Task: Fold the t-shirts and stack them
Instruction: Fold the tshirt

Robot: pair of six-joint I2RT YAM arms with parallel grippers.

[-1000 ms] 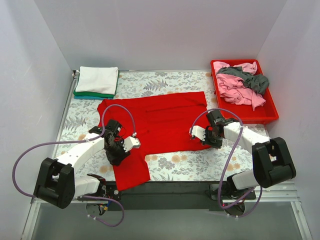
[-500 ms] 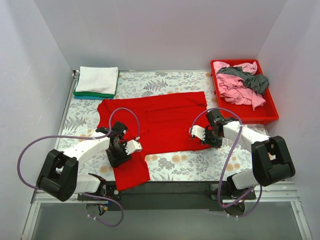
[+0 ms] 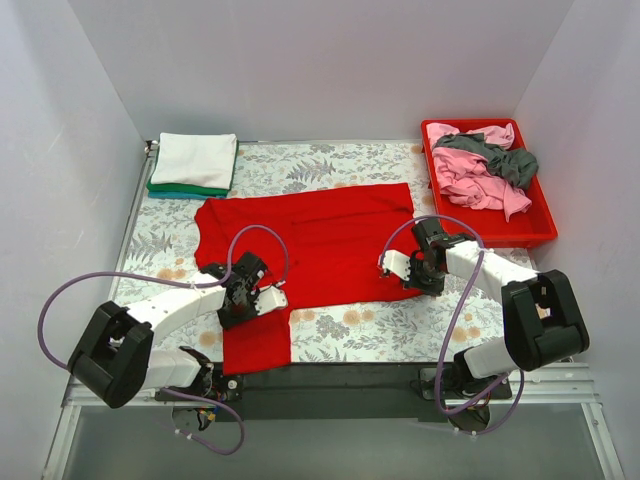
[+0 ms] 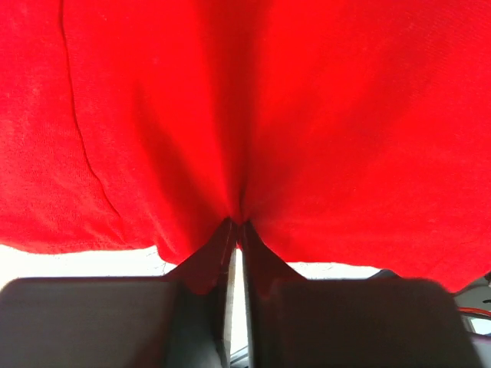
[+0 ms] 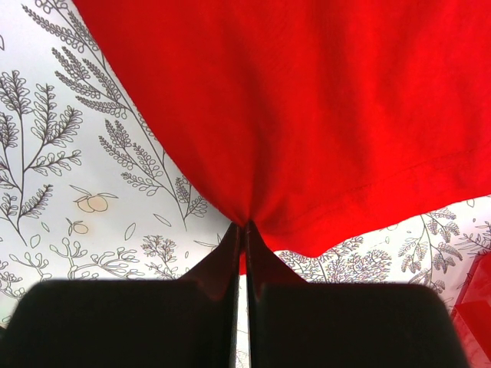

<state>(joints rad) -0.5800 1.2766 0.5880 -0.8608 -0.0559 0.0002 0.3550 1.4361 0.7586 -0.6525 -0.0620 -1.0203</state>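
Red shirt (image 3: 330, 235): left gripper (image 4: 236, 224) is clamped on its near-left cloth, right gripper (image 5: 244, 225) on its right hem. It lies spread on the table (image 3: 330, 165). Uneven pulling could slip a thin pinch and skew the fold.

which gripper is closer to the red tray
Right. The right gripper, shut on the red shirt's corner, sits just in front of the tray; the left gripper holds the shirt's other side.

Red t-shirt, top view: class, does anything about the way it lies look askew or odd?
Yes. The red t-shirt lies lopsided: its near-left flap reaches the near edge of the table. The left gripper and right gripper pinch its hem, puckering it.
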